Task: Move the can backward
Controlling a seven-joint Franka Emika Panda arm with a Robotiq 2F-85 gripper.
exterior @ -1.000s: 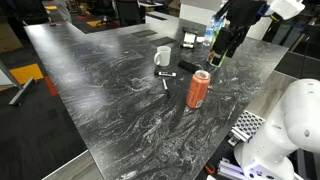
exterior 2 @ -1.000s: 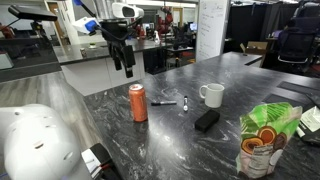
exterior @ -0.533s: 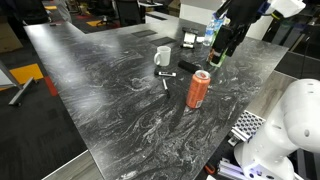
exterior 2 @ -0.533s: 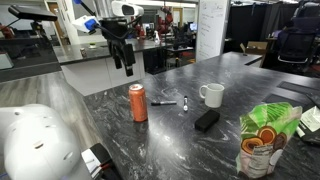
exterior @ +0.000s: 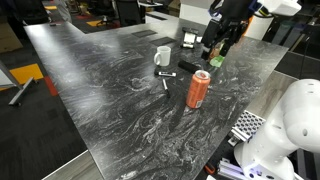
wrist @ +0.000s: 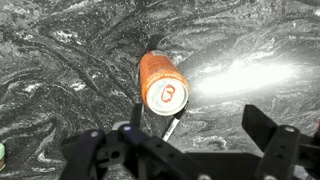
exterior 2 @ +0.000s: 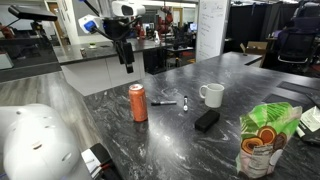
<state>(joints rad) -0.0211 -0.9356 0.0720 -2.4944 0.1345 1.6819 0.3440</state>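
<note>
The orange-red can [exterior: 199, 89] stands upright on the dark marbled table [exterior: 110, 85], and it shows in both exterior views [exterior 2: 138, 102]. In the wrist view I look down on its silver top [wrist: 163, 86]. My gripper [exterior: 215, 48] hangs high above the table, well apart from the can, also seen in an exterior view [exterior 2: 127, 62]. In the wrist view its fingers [wrist: 196, 130] are spread wide with nothing between them.
A white mug [exterior: 163, 56], a pen [exterior: 166, 79] and a black block [exterior: 191, 67] lie near the can. A green snack bag [exterior: 215, 58] stands behind the gripper. The snack bag [exterior 2: 263, 140] stands on the table in an exterior view.
My gripper has risen a little and shifted slightly away from the can. The can has not moved.
</note>
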